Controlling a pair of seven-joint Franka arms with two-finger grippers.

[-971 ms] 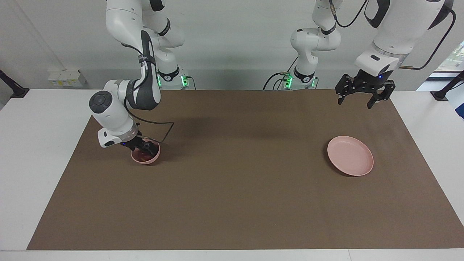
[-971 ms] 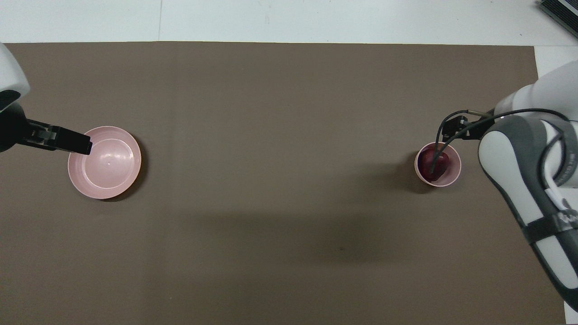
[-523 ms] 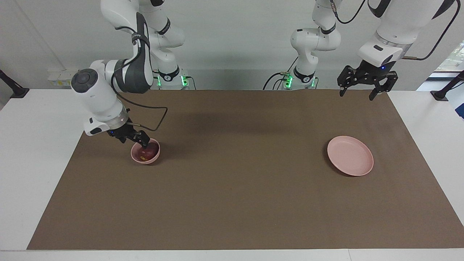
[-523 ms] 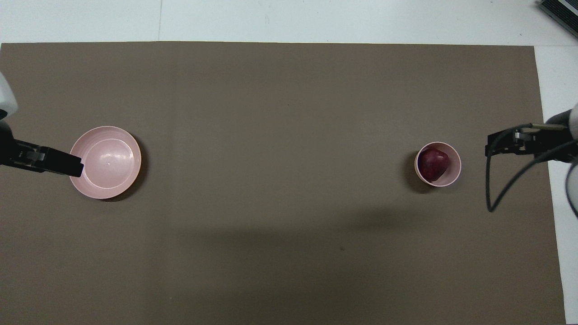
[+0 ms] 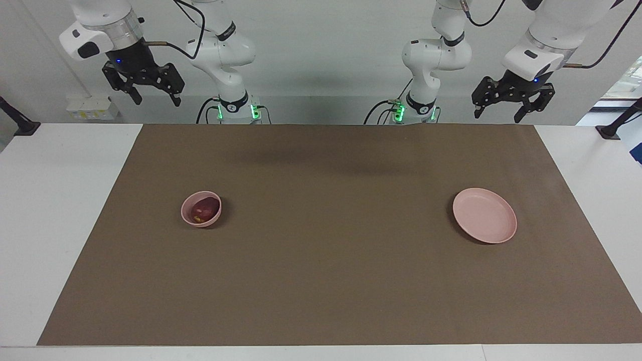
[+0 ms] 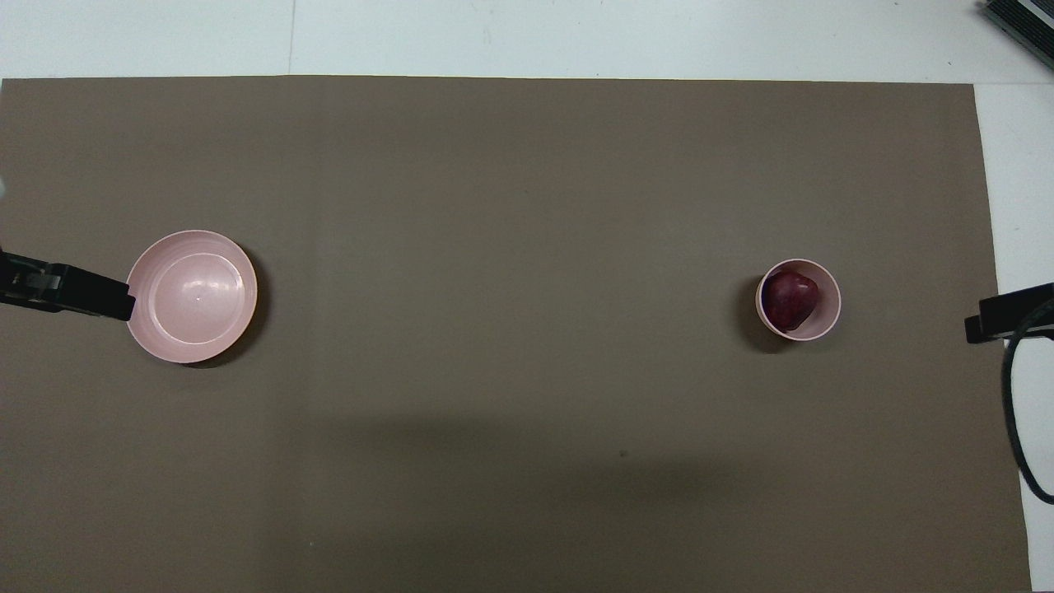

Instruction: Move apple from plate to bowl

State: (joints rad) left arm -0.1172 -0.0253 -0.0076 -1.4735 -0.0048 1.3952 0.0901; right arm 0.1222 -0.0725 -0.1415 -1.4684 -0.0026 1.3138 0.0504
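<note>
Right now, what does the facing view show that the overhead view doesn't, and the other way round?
Only the facing view shows much of both arms, bases included, with the right gripper and left gripper raised high, open and holding nothing. Only the overhead view looks straight down into the bowl, so the apple shows plainly inside it; there just the grippers' dark tips poke in at the edges. Both show the brown mat, the bare plate and the apple in the bowl.
</note>
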